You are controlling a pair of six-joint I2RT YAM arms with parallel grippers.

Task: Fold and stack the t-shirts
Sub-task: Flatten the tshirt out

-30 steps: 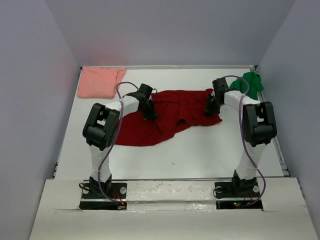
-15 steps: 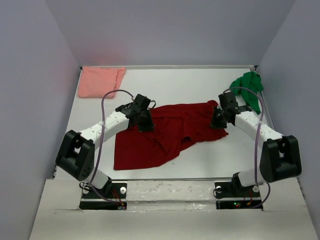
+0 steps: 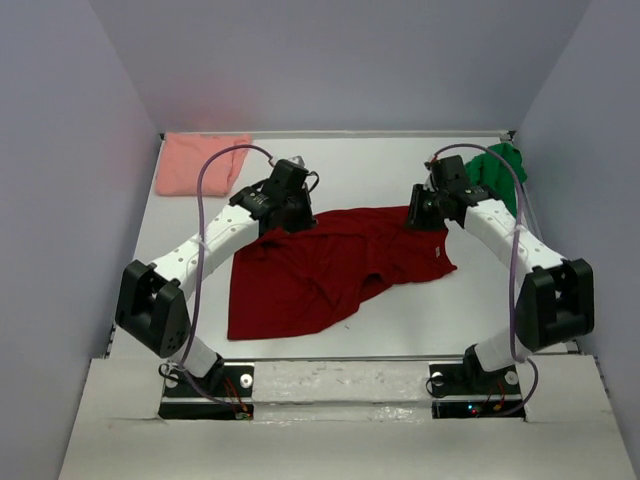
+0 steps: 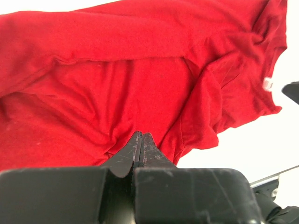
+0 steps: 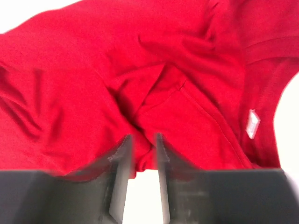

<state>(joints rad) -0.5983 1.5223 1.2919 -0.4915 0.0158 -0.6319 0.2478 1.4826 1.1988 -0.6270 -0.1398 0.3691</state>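
Two arms stretch low over the bench point(image 3: 370, 165), elbows swung outward, each reaching the far edge of the dark red t-shirt point(image 3: 330, 270), which lies rumpled mid-bench. The left tool point(image 3: 292, 215) is shut and empty above the red cloth, while the right tool point(image 3: 422, 212) stands narrow with nothing between its fingers. The salmon t-shirt point(image 3: 200, 165) fills the far left corner and the green t-shirt point(image 3: 497, 170) the far right.

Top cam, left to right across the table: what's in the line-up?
pale pink t-shirt → left gripper → dark red t-shirt, its middle between the two grippers → right gripper → green t-shirt
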